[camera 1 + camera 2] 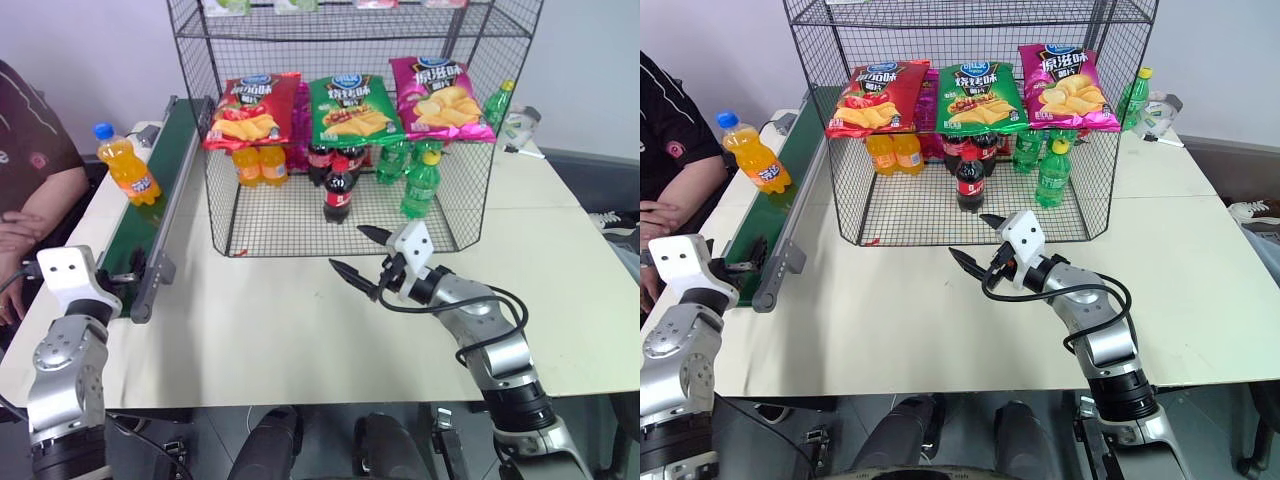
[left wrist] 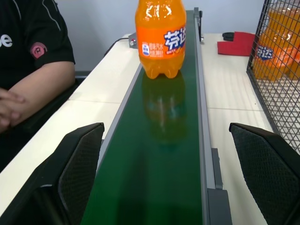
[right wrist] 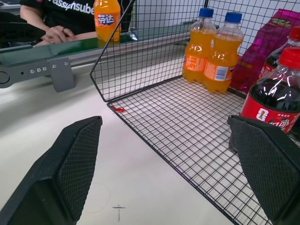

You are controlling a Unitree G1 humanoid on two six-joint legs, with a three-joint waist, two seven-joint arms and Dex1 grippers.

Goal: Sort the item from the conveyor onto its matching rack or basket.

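The item, an orange soda bottle (image 1: 128,165) with a blue cap, stands upright on the dark green conveyor (image 1: 160,200) at the table's left. My left gripper (image 2: 166,129) is open at the belt's near end, straddling it, with the bottle (image 2: 161,37) some way ahead of its fingers. My right gripper (image 1: 348,248) is open and empty above the table, just in front of the black wire rack (image 1: 460,190). The right wrist view looks into the rack's bottom shelf (image 3: 187,126).
Inside the rack stand two orange soda bottles (image 1: 260,165), three cola bottles (image 1: 338,190) and green bottles (image 1: 420,180). Crisp bags (image 1: 350,110) hang across its front. A person (image 1: 30,180) sits at the left with folded arms beside the conveyor.
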